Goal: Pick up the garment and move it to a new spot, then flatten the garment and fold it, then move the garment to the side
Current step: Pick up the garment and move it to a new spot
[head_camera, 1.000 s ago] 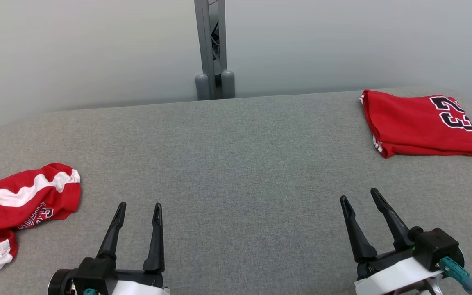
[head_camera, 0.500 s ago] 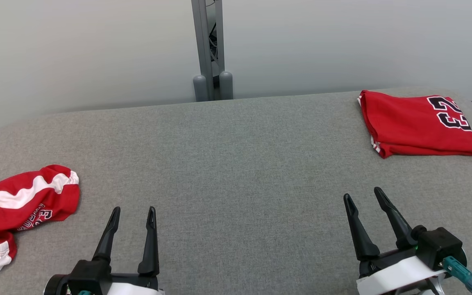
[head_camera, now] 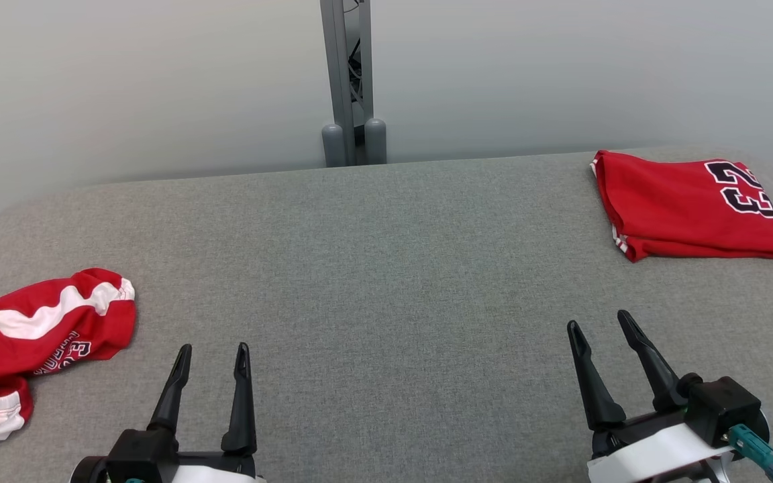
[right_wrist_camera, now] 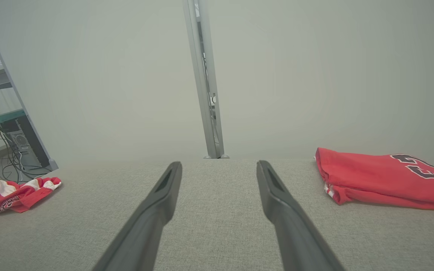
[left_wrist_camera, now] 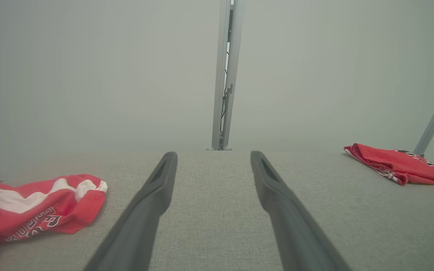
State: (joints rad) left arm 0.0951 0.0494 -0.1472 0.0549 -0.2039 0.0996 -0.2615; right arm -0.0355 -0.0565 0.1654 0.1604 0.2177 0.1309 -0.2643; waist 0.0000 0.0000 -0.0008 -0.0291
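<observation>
lighting's soft and even, no hard glare anywhere. head view is sharp, you can read the weave on the grey fabric-covered bench, with just a thin shadow under the folded red jersey with black numbers. both wrist views look hazy and washed out, the long dark fingers blur up close, and the grey metal post leans from wide-angle warp.

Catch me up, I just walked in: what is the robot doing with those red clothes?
Nothing is being handled right now. The left gripper and right gripper both hover open and empty over the near side of the gray table. One red jersey lies neatly folded at the far right, so that one looks done. A crumpled red-and-white garment sits untouched at the left edge, nearest the left gripper, and is probably next.
</observation>
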